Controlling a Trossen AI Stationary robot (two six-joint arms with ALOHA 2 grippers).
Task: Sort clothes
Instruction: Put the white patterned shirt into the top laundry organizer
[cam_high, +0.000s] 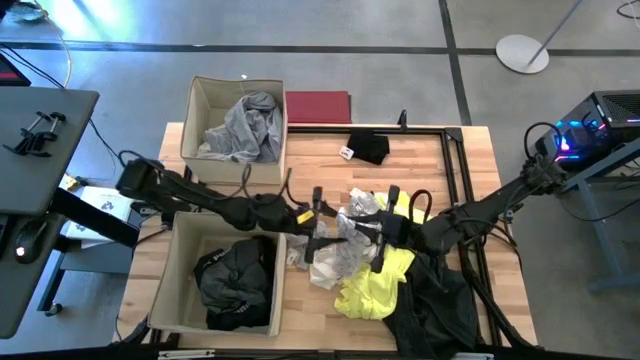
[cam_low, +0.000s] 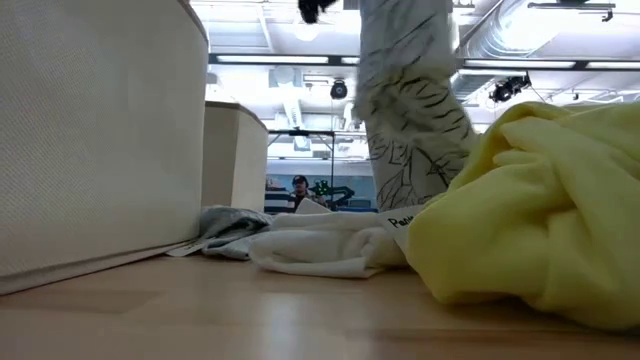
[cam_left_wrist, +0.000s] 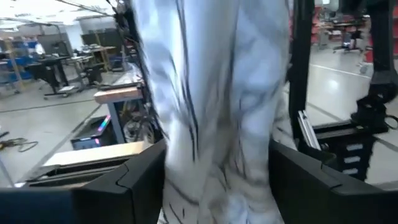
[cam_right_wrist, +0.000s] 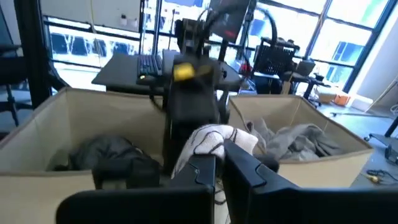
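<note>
A white garment with dark line print (cam_high: 345, 240) hangs bunched between my two grippers at the table's middle. In the low view it hangs from above (cam_low: 410, 100) and its lower end (cam_low: 320, 245) lies on the table. My left gripper (cam_high: 322, 220) is part open around it and my right gripper (cam_high: 378, 235) is shut on it. A neon yellow garment (cam_high: 375, 285) lies near the front edge beside a black garment (cam_high: 435, 305). A small black garment (cam_high: 368, 147) lies at the far edge. My left gripper has a thick bunch of the white garment (cam_left_wrist: 217, 124) between its two open fingers (cam_left_wrist: 143, 180), several layers together. The cloth fills the whole gap and hangs past the fingers. My right gripper pinches a thin fold of the white garment (cam_right_wrist: 211, 138) between its two fingers (cam_right_wrist: 249, 165), coming level from the table's right. The cloth sits at the fingers' free ends, lifted off the table.
Two beige fabric boxes stand at the table's left: the far one (cam_high: 200, 100) holds grey clothes (cam_high: 245, 125), the near one (cam_high: 180, 240) holds black clothes (cam_high: 235, 280). A flat dark red rectangle (cam_high: 318, 107) lies beyond the far edge. A black metal frame (cam_high: 455, 170) runs along the right.
</note>
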